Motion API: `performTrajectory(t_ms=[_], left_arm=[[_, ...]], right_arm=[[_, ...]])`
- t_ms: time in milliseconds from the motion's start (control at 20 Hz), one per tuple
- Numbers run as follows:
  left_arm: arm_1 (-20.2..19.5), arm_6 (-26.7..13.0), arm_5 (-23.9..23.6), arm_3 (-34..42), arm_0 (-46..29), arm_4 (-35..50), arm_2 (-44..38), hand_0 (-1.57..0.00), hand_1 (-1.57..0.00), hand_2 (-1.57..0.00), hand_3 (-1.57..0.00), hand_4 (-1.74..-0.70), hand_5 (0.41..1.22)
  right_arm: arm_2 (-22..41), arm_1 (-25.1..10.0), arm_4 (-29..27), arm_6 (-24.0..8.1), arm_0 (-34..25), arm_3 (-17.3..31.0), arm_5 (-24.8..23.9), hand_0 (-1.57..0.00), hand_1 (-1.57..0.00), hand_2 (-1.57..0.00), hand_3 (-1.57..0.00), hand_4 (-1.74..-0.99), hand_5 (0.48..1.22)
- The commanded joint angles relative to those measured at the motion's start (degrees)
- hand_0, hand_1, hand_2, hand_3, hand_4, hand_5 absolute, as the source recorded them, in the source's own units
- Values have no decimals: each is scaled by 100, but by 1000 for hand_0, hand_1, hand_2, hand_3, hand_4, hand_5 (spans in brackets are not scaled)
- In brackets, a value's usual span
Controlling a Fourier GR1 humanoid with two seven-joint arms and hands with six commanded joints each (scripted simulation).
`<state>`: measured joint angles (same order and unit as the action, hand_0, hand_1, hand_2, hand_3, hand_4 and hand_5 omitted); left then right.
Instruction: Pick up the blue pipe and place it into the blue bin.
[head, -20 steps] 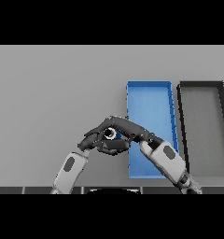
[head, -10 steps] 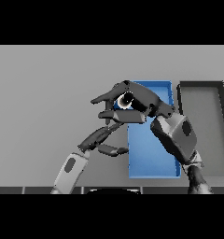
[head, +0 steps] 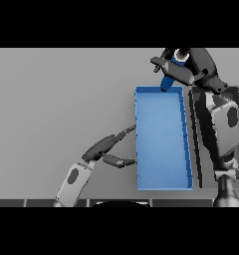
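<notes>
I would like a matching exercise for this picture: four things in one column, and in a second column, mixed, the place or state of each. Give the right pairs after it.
Things
1. blue pipe
2. blue bin
3. left hand
4. dark bin

Places or states
A. lies on the table with nothing in it
B. open, beside the blue bin's left wall
C. held in the right hand above the blue bin's far end
D. to the right of the blue bin, partly behind the right arm

Pairs: 1-C, 2-A, 3-B, 4-D
</notes>
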<state>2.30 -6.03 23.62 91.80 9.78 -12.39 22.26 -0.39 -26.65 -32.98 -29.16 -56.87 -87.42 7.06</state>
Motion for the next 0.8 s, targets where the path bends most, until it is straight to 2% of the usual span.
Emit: performTrajectory(t_ms=[0, 200, 400, 500, 600, 700, 750], left_arm=[[-21, -6, -26, -28, 58, -24, -38, 1, 1, 1, 1, -874, 413], [-69, 6, -11, -60, 85, -19, -72, 1, 1, 1, 1, -865, 419], [25, 14, -20, 9, -67, 15, 19, 1, 1, 1, 1, -877, 422], [6, -1, -28, 75, -121, 30, 15, 1, 1, 1, 1, -879, 425], [-4, -1, -20, 139, -200, 17, 66, 1, 1, 1, 1, -880, 428], [-8, -24, -25, 133, -193, -5, 75, 1, 1, 1, 1, -884, 425], [-19, -26, -5, 178, -160, 44, 44, 1, 1, 1, 1, -887, 423]], right_arm=[[-67, -62, -21, 13, 192, 62, 34, -1571, -1571, -1571, -1571, -1741, 1221], [-186, -234, -21, -160, 1111, -102, -68, -1571, -1571, -1571, -1571, -1741, 1221], [-91, -232, 98, -386, 2099, -490, -249, -1571, -1571, -1571, -1571, -1741, 1221], [4, -263, 138, -578, 2511, -727, -538, -1571, -1571, -1571, -1571, -1741, 1221], [168, -440, 185, -578, 2941, -868, -808, -1571, -1571, -1571, -1571, -1741, 1221], [511, -725, 232, -577, 3190, -834, -1291, -1571, -1571, -1571, -1571, -1741, 1221], [739, -809, 230, -577, 3294, -833, -1554, -1571, -1571, -1571, -1508, -1741, 1221]])
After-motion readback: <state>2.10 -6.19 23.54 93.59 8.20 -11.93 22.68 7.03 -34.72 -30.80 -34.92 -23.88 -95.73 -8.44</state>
